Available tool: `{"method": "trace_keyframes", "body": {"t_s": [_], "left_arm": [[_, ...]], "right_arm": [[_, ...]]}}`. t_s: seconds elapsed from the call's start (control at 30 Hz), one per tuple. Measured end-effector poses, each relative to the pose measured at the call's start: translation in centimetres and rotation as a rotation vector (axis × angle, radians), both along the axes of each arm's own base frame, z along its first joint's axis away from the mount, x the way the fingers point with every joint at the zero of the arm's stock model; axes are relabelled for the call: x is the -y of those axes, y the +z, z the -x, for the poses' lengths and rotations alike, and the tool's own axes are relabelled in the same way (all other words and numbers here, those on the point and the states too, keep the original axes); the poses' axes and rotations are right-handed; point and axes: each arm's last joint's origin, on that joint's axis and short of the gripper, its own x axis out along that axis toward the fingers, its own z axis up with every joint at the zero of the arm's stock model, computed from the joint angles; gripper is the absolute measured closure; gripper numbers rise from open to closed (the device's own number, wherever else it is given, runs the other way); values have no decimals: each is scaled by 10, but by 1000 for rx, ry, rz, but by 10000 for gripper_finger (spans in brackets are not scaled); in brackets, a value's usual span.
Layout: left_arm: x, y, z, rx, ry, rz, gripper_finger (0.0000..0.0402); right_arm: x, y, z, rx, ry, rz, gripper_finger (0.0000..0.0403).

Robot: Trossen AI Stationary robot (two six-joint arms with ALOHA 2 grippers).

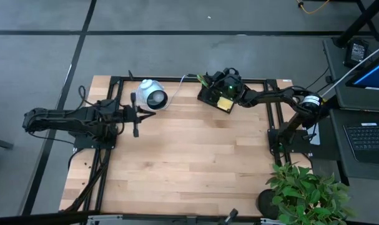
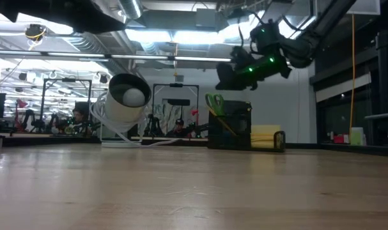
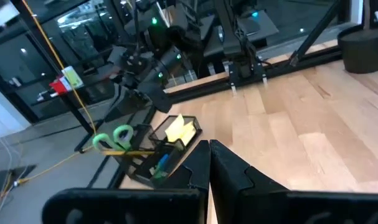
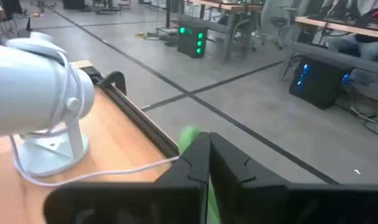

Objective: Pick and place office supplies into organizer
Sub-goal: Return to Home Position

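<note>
On the pale wood counter (image 1: 189, 162), the black organizer (image 3: 152, 163) at the far edge holds the scissors (image 3: 113, 138) and sticky pad (image 3: 179, 129). We judge both light and stiff, best pinched mid-body. The right gripper (image 4: 208, 140) hovers above it and the left gripper (image 3: 209, 148) is beside the white round device (image 1: 153, 95). Both have their fingers together, empty.

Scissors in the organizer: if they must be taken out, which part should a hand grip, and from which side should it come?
Grip the scissors by the green handle loops. Only these stick up above the organizer, while the blades are down inside it. Come from above and probably close across one loop, because the walls block an approach from the side.
</note>
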Motion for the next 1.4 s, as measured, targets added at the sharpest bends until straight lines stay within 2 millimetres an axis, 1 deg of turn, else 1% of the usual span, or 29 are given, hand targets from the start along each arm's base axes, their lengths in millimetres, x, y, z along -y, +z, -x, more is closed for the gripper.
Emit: {"method": "trace_keyframes", "body": {"t_s": [0.13,0.23,0.33,0.4,0.5,0.63,0.73,0.8,0.87,0.97,1.03,1.13,1.2,1.27,1.33,1.4], "left_arm": [[-2,1,12,-2,24,9,399],[-4,2,20,5,45,18,400],[-5,4,27,22,52,7,400],[-6,7,31,47,26,7,400],[-9,9,40,72,24,5,401],[-13,4,51,47,74,40,400],[-13,6,53,143,36,34,400],[-15,0,54,188,38,37,400],[-18,-13,52,191,72,65,400],[-21,-33,50,193,101,103,400],[-22,-41,50,211,112,121,400],[-23,-47,50,234,123,151,401],[-23,-50,51,250,132,156,401],[-24,-54,50,264,142,151,400],[-24,-58,50,278,152,146,400],[-25,-62,49,295,153,141,400]], "right_arm": [[-1,17,-17,-61,44,-38,394],[-8,32,-31,-104,130,-60,398],[-17,51,-44,-78,216,-83,399],[-24,66,-52,-51,293,-86,399],[-37,86,-63,-34,367,-69,400],[-60,107,-73,-75,445,-39,401],[-82,117,-75,-91,497,-37,401],[-96,124,-72,-83,526,-9,401],[-108,133,-66,-59,555,5,401],[-125,137,-55,-39,588,23,402],[-134,132,-48,-55,584,35,402],[-147,122,-35,-58,576,48,402],[-154,115,-25,-18,610,71,402],[-163,104,-14,12,678,100,402],[-170,93,0,48,730,121,402],[-175,87,14,107,746,127,402]]}}
